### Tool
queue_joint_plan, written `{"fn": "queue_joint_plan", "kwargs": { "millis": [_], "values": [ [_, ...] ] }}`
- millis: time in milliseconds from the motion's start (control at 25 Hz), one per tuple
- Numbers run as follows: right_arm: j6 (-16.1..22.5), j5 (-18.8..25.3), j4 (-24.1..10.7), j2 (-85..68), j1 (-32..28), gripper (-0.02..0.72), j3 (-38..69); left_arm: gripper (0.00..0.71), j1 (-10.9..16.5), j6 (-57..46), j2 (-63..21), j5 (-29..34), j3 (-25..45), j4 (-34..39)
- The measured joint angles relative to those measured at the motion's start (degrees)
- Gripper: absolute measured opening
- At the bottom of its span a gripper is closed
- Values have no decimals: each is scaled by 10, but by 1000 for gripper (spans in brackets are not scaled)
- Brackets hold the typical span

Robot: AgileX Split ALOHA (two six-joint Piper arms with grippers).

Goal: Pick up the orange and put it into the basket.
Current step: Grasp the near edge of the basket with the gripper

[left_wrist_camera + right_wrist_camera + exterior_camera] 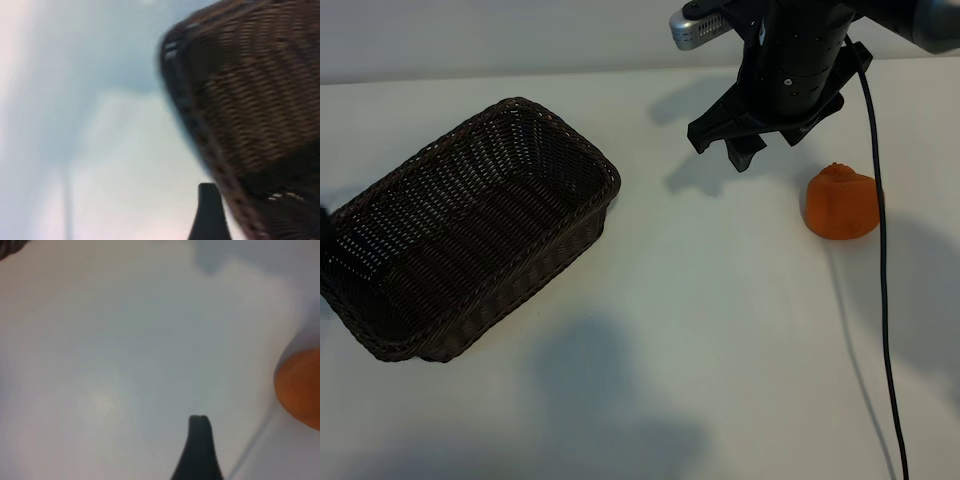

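Observation:
The orange (841, 203) sits on the white table at the right; its edge also shows in the right wrist view as the orange (301, 388). My right gripper (724, 150) hangs open above the table, up and to the left of the orange, not touching it and with nothing between its fingers. One of its fingers (200, 442) shows over bare table. The dark-brown wicker basket (582, 145) stands empty at the left. My left arm (323, 232) barely shows at the left edge beside the basket. Its one visible finger (209, 212) lies close to the basket's rim (185, 107), holding nothing.
The right arm's black cable (882, 270) hangs down past the orange's right side toward the front edge. Bare white tabletop (720, 300) lies between basket and orange. Arm shadows fall on the table at the front.

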Motion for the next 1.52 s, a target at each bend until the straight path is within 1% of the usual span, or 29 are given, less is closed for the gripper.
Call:
{"fn": "queue_joint_plan", "kwargs": {
  "millis": [80, 160, 320, 480, 560, 680, 920, 1520],
  "values": [
    [0, 0, 0, 0, 0, 547, 0, 554, 0, -50, -6, -5, 26, 39],
    [0, 0, 0, 0, 0, 547, 0, 554, 0, -80, -6, -18, 46, 58],
    [0, 0, 0, 0, 0, 547, 0, 554, 0, -111, 1, -64, 62, 62],
    [0, 1, 0, 0, 0, 547, 0, 554, 0, -129, 34, -101, 64, 63],
    [0, 1, 1, 0, 0, 547, 0, 554, 0, -132, 60, -118, 64, 57],
    [0, 1, 6, 0, 0, 547, 0, 554, 0, -128, 97, -136, 64, 30],
    [-4, 1, 26, 0, 0, 547, 0, 554, 0, -97, 150, -149, 64, -13],
    [-8, 1, 32, 0, 0, 547, 0, 554, 0, -86, 222, -193, 64, -31]
  ]
}}
